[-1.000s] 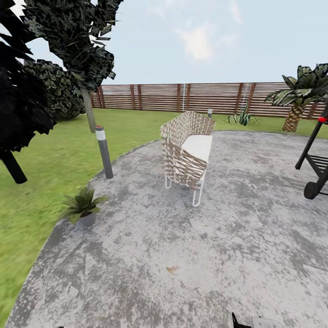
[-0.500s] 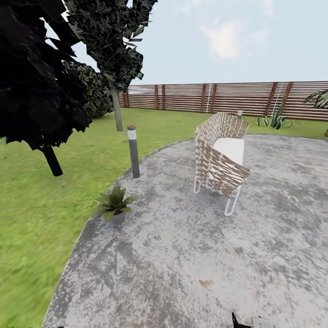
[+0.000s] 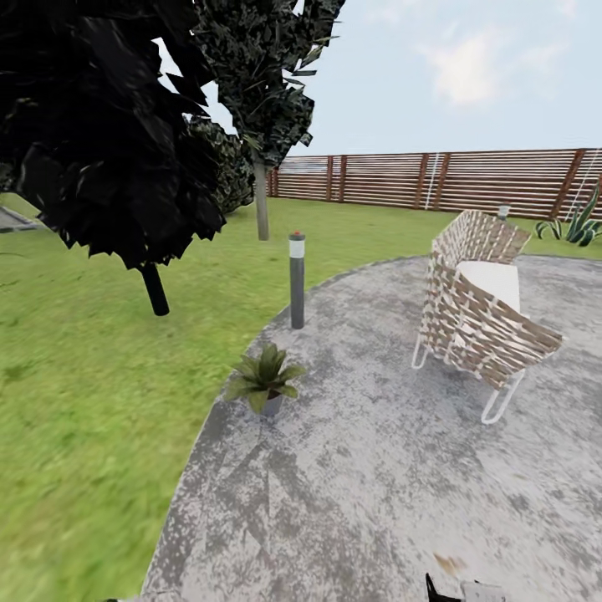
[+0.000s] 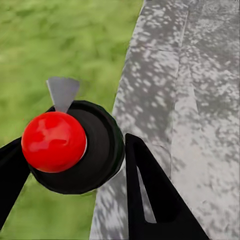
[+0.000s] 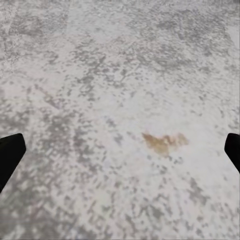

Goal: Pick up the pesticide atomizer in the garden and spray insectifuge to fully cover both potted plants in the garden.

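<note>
1. the left gripper (image 4: 75,165) is closed around the pesticide atomizer (image 4: 70,145), its dark fingers (image 4: 150,200) flanking the round black body and red top, so the sprayer is already in hand over the edge where lawn (image 3: 92,376) meets patio (image 3: 376,468).
2. the right gripper (image 5: 120,150) is spread wide with nothing between its tips, hanging over bare paving and a small brown stain (image 5: 162,142); it appears to be kept clear as the spare hand.
3. one potted plant (image 3: 266,380) sits at the patio rim, just beside the grass and near a bollard light (image 3: 297,280), well ahead of the robot.
4. a wicker chair (image 3: 481,313) stands apart, before the wooden fence (image 3: 435,180); dark trees (image 3: 109,134) overhang the lawn.
5. judged stage: approach to the plant, spraying not yet begun.
</note>
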Tool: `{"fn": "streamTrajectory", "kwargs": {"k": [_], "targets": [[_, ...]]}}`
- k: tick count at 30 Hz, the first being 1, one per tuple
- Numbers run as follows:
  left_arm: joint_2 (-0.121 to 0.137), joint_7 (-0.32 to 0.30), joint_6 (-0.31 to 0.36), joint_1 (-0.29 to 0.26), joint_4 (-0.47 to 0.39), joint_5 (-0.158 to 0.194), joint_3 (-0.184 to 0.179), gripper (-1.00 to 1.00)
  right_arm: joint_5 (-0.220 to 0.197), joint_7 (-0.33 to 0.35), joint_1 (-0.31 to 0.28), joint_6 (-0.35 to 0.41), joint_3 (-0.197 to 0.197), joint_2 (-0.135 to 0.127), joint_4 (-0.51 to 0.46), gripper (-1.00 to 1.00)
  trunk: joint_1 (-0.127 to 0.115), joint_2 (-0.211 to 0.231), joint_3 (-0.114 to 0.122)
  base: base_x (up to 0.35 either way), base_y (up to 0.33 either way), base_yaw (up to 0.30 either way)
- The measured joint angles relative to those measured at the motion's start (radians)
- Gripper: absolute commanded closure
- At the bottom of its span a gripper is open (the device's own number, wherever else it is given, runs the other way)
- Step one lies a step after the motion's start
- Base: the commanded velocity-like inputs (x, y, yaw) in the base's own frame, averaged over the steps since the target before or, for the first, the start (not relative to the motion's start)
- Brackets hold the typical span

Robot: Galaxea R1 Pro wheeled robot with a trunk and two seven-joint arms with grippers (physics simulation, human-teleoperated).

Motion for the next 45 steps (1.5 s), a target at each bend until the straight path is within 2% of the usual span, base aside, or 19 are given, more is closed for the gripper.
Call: {"fn": "streamTrajectory", "kwargs": {"k": [11, 45], "targets": [[0.001, 0.0, -0.001, 0.0, 0.0, 0.0, 0.0, 1.0, 0.005, 0.008, 0.0, 0.001, 0.004, -0.014, 0.003, -1.0, 0.0, 0.0, 0.0, 0.172, 0.308, 0.023], [0.002, 0.0, 0.0, 0.0, 0.0, 0.0, 0.0, 1.0, 0.004, 0.007, 0.0, 0.001, 0.002, -0.006, 0.004, -1.0, 0.0, 0.0, 0.0, 0.172, 0.308, 0.0]]}}
